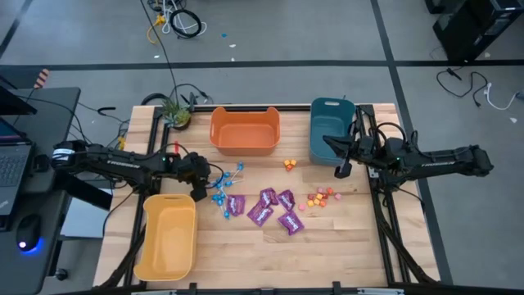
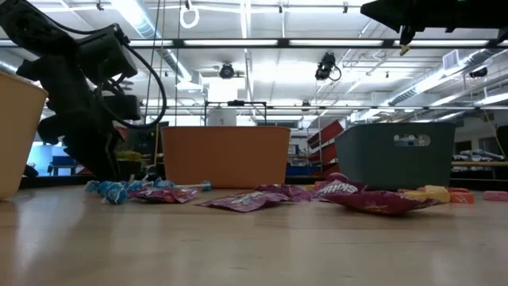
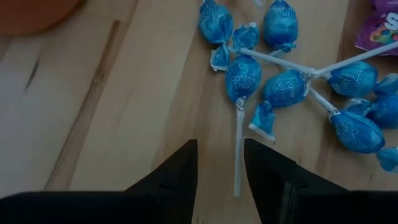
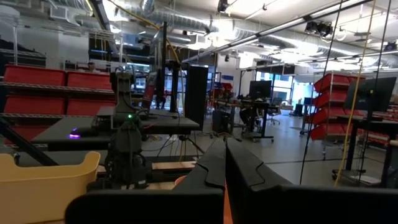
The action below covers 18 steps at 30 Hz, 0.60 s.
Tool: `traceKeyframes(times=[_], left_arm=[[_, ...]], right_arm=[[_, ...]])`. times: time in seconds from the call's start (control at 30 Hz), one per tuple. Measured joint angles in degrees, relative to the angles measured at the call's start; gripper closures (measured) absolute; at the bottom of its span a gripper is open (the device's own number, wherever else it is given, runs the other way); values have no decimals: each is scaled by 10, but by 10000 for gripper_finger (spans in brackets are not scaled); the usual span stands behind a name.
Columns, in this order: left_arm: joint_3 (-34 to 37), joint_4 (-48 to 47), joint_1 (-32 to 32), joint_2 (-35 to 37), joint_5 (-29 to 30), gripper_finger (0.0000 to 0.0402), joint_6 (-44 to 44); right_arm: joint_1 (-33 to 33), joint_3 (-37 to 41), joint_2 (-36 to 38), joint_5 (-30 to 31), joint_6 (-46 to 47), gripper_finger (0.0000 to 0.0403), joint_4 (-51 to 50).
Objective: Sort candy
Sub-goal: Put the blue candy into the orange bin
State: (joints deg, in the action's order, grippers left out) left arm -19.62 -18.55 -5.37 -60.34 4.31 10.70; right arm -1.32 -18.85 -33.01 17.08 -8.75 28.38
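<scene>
The candy lies mid-table. Several blue-wrapped lollipops (image 1: 221, 192) (image 3: 273, 87) lie at the left, purple packets (image 1: 270, 209) (image 2: 254, 199) in the middle, and small orange and pink pieces (image 1: 321, 197) at the right. My left gripper (image 1: 201, 193) (image 3: 221, 165) is open, slanting down at the left end of the lollipop cluster. One lollipop's white stick (image 3: 237, 155) lies between its fingertips, and I see no touch. My right gripper (image 1: 339, 171) (image 4: 225, 149) is shut, raised in front of the teal bin, and holds nothing.
An orange bin (image 1: 245, 131) and a teal bin (image 1: 332, 131) stand at the far edge. A yellow bin (image 1: 168, 238) sits near the front left. Three more small pieces (image 1: 289, 165) lie in front of the orange bin. A small plant (image 1: 174, 112) stands at the far left corner.
</scene>
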Motion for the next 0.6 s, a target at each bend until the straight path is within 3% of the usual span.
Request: traceKeyframes(times=[0.6], left_arm=[[0, 5, 0, 0, -5, 267, 32]], right_arm=[[0, 0, 0, 0, -4, 402, 0]])
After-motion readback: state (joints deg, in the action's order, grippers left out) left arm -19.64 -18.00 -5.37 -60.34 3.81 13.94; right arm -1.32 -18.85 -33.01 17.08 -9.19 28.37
